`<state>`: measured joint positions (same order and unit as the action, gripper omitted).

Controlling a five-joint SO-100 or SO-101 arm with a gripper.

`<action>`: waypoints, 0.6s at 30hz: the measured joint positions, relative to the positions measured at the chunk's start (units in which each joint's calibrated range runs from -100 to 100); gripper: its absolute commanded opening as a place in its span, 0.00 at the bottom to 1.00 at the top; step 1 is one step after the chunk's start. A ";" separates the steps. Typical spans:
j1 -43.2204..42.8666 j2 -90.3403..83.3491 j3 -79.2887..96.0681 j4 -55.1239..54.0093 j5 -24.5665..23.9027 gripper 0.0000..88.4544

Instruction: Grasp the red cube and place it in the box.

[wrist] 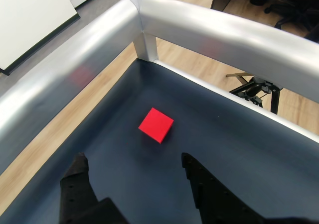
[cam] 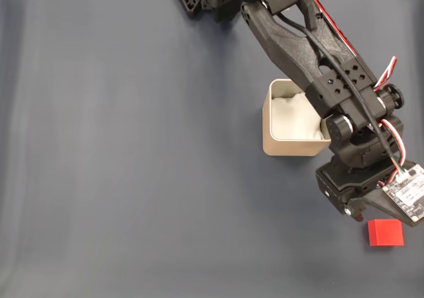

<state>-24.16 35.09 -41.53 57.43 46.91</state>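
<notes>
Now approach step: gripper (wrist: 134, 167) jaws spread, empty, short of red cube (wrist: 156, 125); next, advance, straddle cube, close; box (cam: 267, 129) awaits.

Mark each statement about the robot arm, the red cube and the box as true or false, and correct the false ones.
1. The red cube lies on the dark table surface. True.
2. The cube is already inside the box. False: in the fixed view it sits on the table, below and to the right of the box.
3. The gripper is open. True: the wrist view shows a wide gap between the fingers.
4. The gripper is holding the cube. False: the cube lies ahead of the fingertips, untouched.
5. The box is empty. False: white padding lies inside.
</notes>
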 measured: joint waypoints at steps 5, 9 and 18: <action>0.00 2.67 -3.46 0.00 0.00 0.55; 0.00 4.73 -5.92 0.00 0.00 0.55; 0.00 9.72 -10.20 -3.66 -0.68 0.57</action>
<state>-24.16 44.81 -51.73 53.78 46.23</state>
